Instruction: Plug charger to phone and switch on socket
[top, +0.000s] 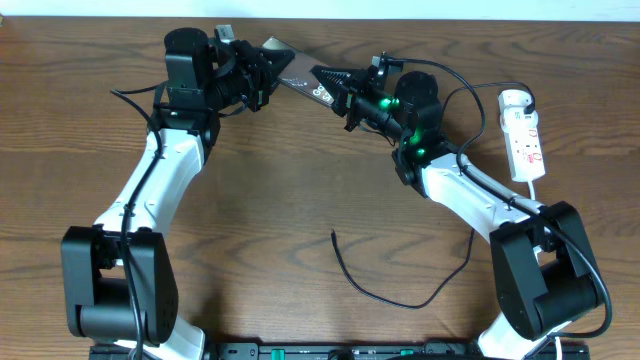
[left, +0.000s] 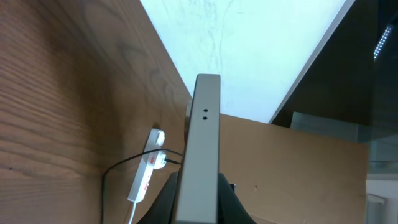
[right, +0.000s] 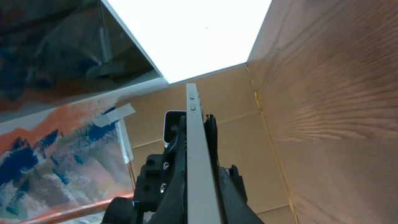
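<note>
With left gripper (top: 268, 72) and right gripper (top: 338, 88) both clamped on the phone (top: 298, 72), we judge one must let go to fetch the charger (top: 400, 304) at lower centre.

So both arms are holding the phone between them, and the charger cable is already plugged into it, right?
Not quite. The left tool and right tool do hold the phone between them, but the charger cable isn't plugged in: the overhead view shows its free end lying loose on the table, away from the phone.
</note>
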